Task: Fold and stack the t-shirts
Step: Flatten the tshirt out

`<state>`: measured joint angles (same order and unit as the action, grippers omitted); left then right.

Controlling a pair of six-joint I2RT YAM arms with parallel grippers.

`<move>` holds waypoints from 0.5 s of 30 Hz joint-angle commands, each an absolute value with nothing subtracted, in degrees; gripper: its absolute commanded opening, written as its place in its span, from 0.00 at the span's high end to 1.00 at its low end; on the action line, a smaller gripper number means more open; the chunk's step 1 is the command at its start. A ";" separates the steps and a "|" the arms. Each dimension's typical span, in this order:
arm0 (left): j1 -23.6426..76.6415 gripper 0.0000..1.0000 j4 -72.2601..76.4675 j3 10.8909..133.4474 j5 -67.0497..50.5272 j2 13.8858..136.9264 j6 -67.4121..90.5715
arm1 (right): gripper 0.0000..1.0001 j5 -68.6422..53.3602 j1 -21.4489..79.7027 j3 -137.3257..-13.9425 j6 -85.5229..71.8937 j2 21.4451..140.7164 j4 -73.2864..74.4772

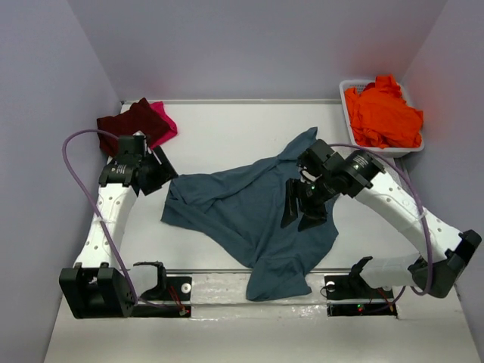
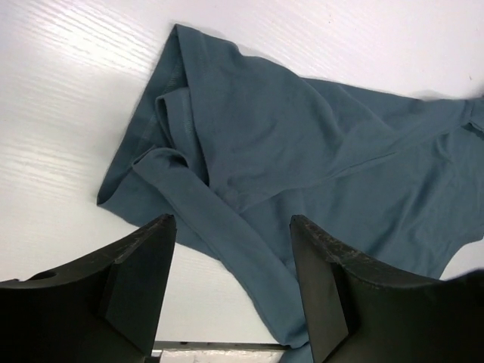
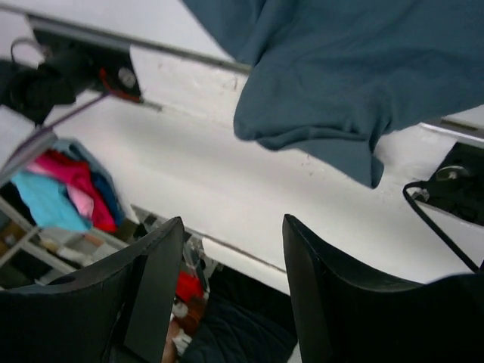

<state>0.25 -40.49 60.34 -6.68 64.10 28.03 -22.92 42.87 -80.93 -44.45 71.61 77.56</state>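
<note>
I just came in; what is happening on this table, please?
The teal-blue t-shirt lies crumpled on the table, one end over the near edge. The left gripper and the right gripper hover by it, open and empty. A maroon shirt and a pink shirt lie at the far left; an orange shirt fills the white tub.

Top view high, looking down — wrist views close, sharing teal shirt (image 1: 227, 206).

I see a white tub (image 1: 354, 82) sitting at the table's (image 1: 227, 136) far right corner, with lilac walls (image 1: 257, 45) around the table.
</note>
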 commanded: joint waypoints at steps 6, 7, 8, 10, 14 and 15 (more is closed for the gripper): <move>0.96 0.33 -33.58 60.47 -17.83 77.14 22.68 | 0.52 -10.21 29.89 -80.07 -45.70 81.38 58.30; 1.58 0.34 -31.66 60.21 -20.28 78.21 23.11 | 0.53 -10.28 29.36 -81.37 -45.18 84.43 56.97; 1.58 0.34 -30.68 59.68 -21.87 79.09 23.55 | 0.53 -10.28 29.36 -82.43 -44.91 86.38 55.82; 2.63 0.36 -28.66 58.80 -24.60 81.73 24.60 | 0.57 -10.46 29.36 -84.36 -44.13 89.90 53.36; 6.06 0.37 -28.30 59.50 -24.61 84.90 24.43 | 0.64 -8.18 29.36 -83.77 -42.89 96.58 50.54; 6.76 0.37 -28.39 60.11 -24.35 85.95 24.26 | 0.67 -7.91 29.36 -83.67 -42.80 98.59 49.75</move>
<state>3.97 -30.50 59.59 -20.86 84.88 25.08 -11.00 28.99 -82.59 -44.38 94.70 55.83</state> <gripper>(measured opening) 0.632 0.364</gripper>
